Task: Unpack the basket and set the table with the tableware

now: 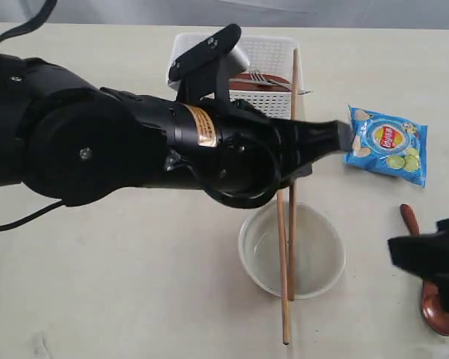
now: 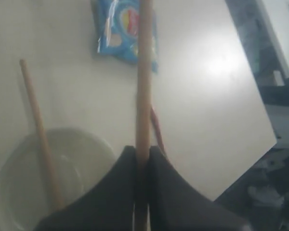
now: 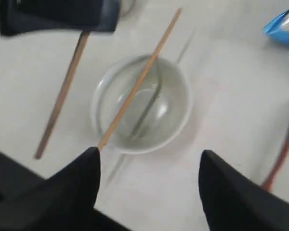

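While the left arm stretches across the middle of the table (image 1: 97, 292) from the left, the left gripper (image 2: 142, 150) has its two fingers (image 2: 111, 192) clamped together on the raised chopstick (image 2: 144, 72). The stick sits in the slit between the pads and runs straight through it. A long part sticks out past the fingertips and a short bit shows behind them. In the exterior view it runs far to near: far end over the basket (image 1: 273, 52), middle hidden by the arm, near end over the near rim of the bowl (image 1: 325, 262). Height above the table: cannot tell.

Lying chopstick (image 1: 283, 284): crosses the left part of the bowl, just left of the raised one. Its near end pokes out past the near rim and its far end is hidden under the left arm. It is well apart from the right gripper (image 3: 149, 151).

Right gripper: fingers (image 3: 221, 192) wide apart. Table and the edge of the bowl show through the gap. It hangs at near right, over the spoon (image 1: 438, 314), covering the spoon's middle. The spoon lies on the table outside the fingers, right of the bowl.

Bowl: upright on the table, near side, right of centre.

Basket: far middle, partly behind the left arm, with a fork (image 1: 260, 76) showing inside.

Chips bag (image 1: 387, 143): flat on the table, right of the basket, just past the left fingertips in the exterior view.
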### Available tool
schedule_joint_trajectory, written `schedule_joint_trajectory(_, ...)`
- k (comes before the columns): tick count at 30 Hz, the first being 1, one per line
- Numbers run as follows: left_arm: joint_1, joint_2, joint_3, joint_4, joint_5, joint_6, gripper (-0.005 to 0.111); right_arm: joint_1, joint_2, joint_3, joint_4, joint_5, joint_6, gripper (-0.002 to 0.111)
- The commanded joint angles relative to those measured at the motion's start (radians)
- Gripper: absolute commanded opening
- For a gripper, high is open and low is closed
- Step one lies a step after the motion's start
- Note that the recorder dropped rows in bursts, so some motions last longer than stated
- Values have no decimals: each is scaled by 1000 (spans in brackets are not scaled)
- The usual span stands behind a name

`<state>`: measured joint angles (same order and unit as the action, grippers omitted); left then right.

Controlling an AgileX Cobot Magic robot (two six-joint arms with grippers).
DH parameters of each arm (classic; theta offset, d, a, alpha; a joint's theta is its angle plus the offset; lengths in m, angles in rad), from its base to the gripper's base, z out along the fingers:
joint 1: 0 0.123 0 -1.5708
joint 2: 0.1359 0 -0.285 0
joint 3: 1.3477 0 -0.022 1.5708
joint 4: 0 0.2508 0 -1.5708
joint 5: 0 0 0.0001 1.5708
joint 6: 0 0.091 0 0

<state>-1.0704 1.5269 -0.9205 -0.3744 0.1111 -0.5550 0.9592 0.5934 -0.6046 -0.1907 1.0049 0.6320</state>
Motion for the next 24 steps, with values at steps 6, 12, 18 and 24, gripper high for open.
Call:
schedule_joint_trajectory(6, -42, 21, 3, -59, 111, 54, 0, 0, -9, -87, -255, 178, 13, 62)
schedule_joint_trajectory(12, -70, 89, 3, -225, 82, 85, 0, 0, -9, -87, -270, 176, 17, 63)
schedule_joint_trajectory(18, -70, 129, -32, -264, 51, 105, 0, 0, -5, -62, -266, 154, 31, 63)
schedule_joint_trajectory(24, -70, 175, -124, -262, 73, 128, 0, 0, 17, 21, -145, 36, 63, 63)
